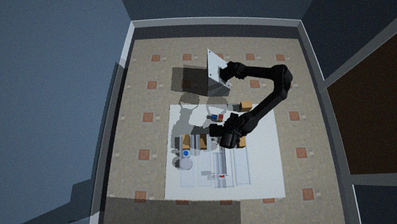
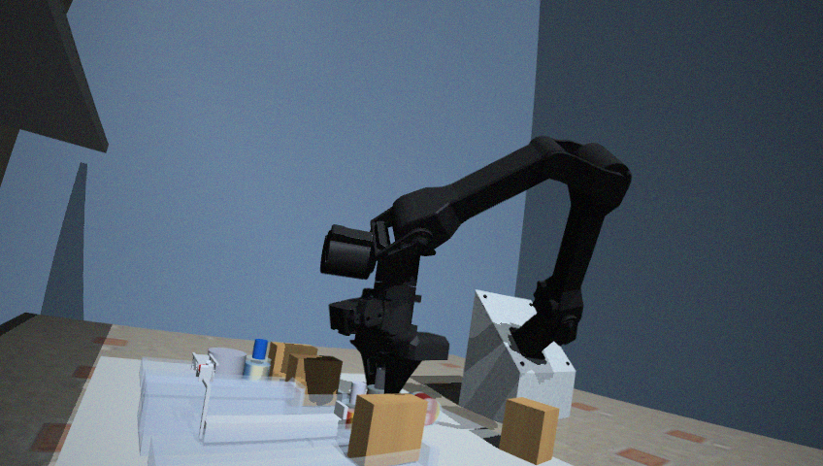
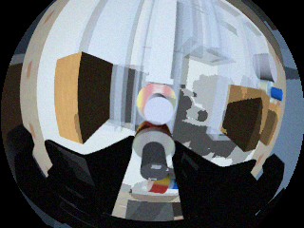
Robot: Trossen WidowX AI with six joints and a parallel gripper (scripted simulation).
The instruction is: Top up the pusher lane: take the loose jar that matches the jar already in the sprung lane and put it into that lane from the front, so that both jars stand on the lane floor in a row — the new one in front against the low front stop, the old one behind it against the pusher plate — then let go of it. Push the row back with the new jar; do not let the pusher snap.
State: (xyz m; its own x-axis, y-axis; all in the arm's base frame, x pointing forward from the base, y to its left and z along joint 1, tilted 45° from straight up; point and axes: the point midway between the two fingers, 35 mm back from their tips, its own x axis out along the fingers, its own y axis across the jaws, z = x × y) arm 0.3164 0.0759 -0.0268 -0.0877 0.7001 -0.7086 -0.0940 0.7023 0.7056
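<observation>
Tool [image 1: 229,135] [image 2: 386,383] [image 3: 154,142]: closed on grey-topped jar [image 2: 378,379] [image 3: 153,142]
Grey-topped jar: near sprung lane [image 1: 222,161] [image 2: 271,428] [image 3: 161,57] front
White-topped jar [image 2: 357,391] [image 3: 158,110]: at lane's front end

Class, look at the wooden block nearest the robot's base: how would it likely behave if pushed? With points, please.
The block [image 1: 245,106] [image 2: 526,431] would probably slide stiffly, given its solid, straight-edged shape. Its flat sides suggest it won't roll, though its tall, narrow stance might tip if pushed high.
</observation>
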